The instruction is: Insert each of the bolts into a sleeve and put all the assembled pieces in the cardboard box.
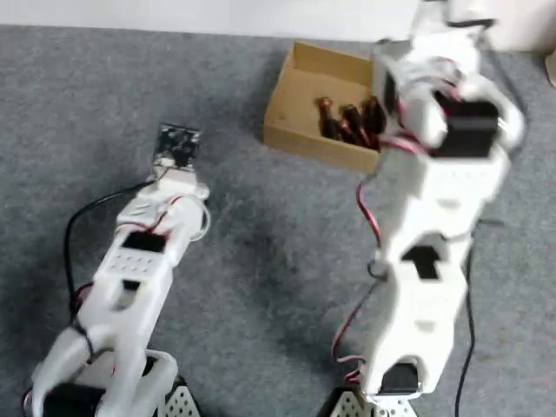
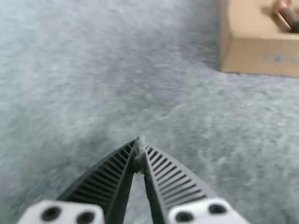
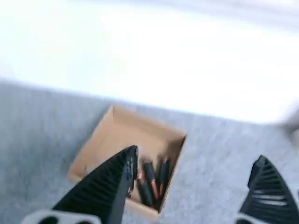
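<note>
My right gripper (image 3: 196, 156) hangs high up, to the right of the cardboard box (image 1: 304, 95), with its fingers wide apart and nothing between them. My left gripper (image 2: 138, 147) sits low over the grey surface (image 1: 261, 261), towards its left side and well apart from the box. Its fingers are pressed together at the tips and hold nothing.

The box stands near the far edge of the surface, right of the middle. Several assembled pieces (image 1: 352, 122), dark sleeves with coppery bolt ends, lie bunched in its near right corner. I can't count them exactly.

Progress: every bolt and sleeve I can see is already paired up and inside the box, and both my grippers are free. I judge the task done or in its last step, with only pulling my arms back left.
</note>
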{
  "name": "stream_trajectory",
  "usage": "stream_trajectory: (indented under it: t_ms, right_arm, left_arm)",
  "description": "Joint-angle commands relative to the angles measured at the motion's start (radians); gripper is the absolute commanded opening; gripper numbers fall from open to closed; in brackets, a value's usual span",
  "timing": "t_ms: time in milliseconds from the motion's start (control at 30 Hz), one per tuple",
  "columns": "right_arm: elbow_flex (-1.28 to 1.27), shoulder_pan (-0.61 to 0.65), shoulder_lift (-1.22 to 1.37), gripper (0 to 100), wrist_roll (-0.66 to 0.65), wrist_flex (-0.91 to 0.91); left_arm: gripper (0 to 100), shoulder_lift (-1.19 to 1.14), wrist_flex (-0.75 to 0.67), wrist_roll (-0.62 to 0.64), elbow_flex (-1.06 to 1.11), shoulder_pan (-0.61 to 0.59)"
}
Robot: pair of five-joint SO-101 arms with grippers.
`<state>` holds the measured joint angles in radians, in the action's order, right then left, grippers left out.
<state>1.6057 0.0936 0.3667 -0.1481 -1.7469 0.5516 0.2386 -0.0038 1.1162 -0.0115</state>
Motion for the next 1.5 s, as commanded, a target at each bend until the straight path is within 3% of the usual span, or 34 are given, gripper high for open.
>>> stream_trajectory:
  t_ms: [0,133,300,467,633,767,933,1233,1467]
  right_arm:
    - [-0.219,-0.025,-0.274,33.8,0.011,-0.022]
    - [-0.628,-0.033,-0.616,33.8,0.012,-0.019]
    - [-1.182,-0.031,-1.063,33.8,0.012,-0.012]
    - [-1.718,-0.036,-1.491,33.8,0.008,0.125]
    - [-2.244,-0.036,-1.906,33.8,0.008,0.315]
    - [-2.571,-0.036,-2.219,33.8,0.008,0.432]
    - [-2.755,-0.056,-2.135,33.8,0.008,0.438]
    - [-2.868,-0.087,-2.123,33.8,0.006,0.453]
    - [-3.286,-0.087,-2.123,33.8,0.011,0.680]
  left_arm:
    - [1,0.171,-0.012,-0.009,0.050,-0.038]
    - [1,0.443,0.097,-0.009,0.153,-0.038]
    - [1,0.883,0.405,-0.011,0.219,-0.045]
    - [1,1.316,0.715,-0.058,0.326,-0.038]
    - [1,1.184,0.827,-0.195,0.341,-0.044]
    - [1,1.210,0.896,-0.261,0.410,-0.039]
    - [1,1.282,0.899,-0.264,0.585,-0.038]
    - [1,1.274,1.043,-0.264,0.579,-0.039]
    - [1,1.273,1.080,-0.264,0.579,-0.044]
